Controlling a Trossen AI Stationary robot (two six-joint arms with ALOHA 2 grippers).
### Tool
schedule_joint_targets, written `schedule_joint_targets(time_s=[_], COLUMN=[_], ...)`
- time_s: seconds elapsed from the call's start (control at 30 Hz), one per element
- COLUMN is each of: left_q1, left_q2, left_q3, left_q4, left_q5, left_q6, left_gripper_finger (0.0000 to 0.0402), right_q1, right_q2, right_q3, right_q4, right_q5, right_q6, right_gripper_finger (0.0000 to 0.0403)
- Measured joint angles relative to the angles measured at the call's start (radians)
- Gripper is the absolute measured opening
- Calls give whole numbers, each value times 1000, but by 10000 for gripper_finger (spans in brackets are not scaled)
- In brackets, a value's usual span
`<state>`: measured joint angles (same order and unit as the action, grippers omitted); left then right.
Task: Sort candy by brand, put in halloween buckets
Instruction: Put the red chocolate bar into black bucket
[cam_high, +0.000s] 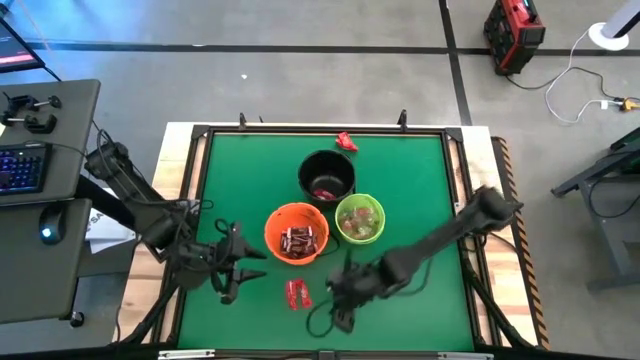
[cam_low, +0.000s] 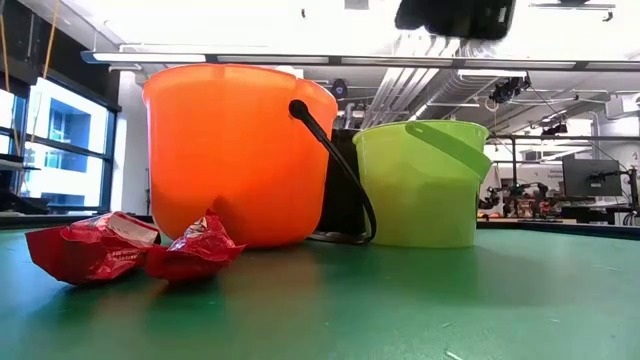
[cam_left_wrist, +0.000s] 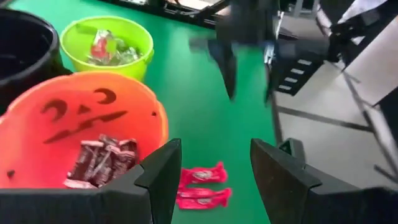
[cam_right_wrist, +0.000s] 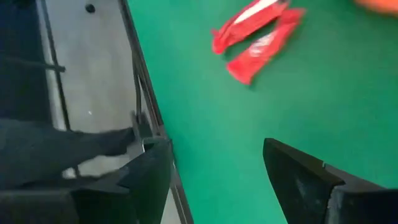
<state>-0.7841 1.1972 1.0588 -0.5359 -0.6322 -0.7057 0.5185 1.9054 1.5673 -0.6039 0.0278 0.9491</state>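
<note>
So the two red-wrapped candy bars (cam_high: 297, 293) lie side by side on the green desk (cam_high: 420, 200), between the part-open, empty left claw (cam_high: 232, 272) and right claw (cam_high: 338, 300), right one looks nearer.

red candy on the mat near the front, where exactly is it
In the high view the two red candy wrappers lie side by side on the green mat, just in front of the orange bucket, between the left gripper and right gripper.

A: Where do the three buckets (cam_high: 330, 205) stand?
B: I see them clustered at the table (cam_high: 420, 170) centre; two candies (cam_high: 297, 293) lie near the front edge, one (cam_high: 346, 141) at the rear edge.
</note>
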Motion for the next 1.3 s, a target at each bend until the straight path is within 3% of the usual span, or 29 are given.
schedule_joint_targets(time_s=[0.17,0.43,0.67,0.83,0.93,1.1,1.13,1.3], left_q1=[14,13,13,11,11,11,11,11], left_q2=[-21,-101,-125,-125,-125,-125,-125,-125], left_q3=[0,0,0,0,0,0,0,0], left_q4=[-5,-82,-131,-151,-160,-181,-189,-223], left_q5=[29,48,50,82,103,105,105,90], left_q6=[95,116,116,115,116,116,116,137], left_gripper_finger=[179,179,179,179,179,179,179,179], right_q1=[9,1,0,-8,-7,-11,-8,3], right_q2=[203,474,632,662,663,631,618,551], right_q3=[88,448,646,683,683,678,676,676], right_q4=[131,-166,-250,-319,-347,-413,-440,-530], right_q5=[-5,215,259,263,271,210,201,187], right_q6=[17,53,74,165,164,79,59,17], right_gripper_finger=[243,243,243,235,192,34,19,28])
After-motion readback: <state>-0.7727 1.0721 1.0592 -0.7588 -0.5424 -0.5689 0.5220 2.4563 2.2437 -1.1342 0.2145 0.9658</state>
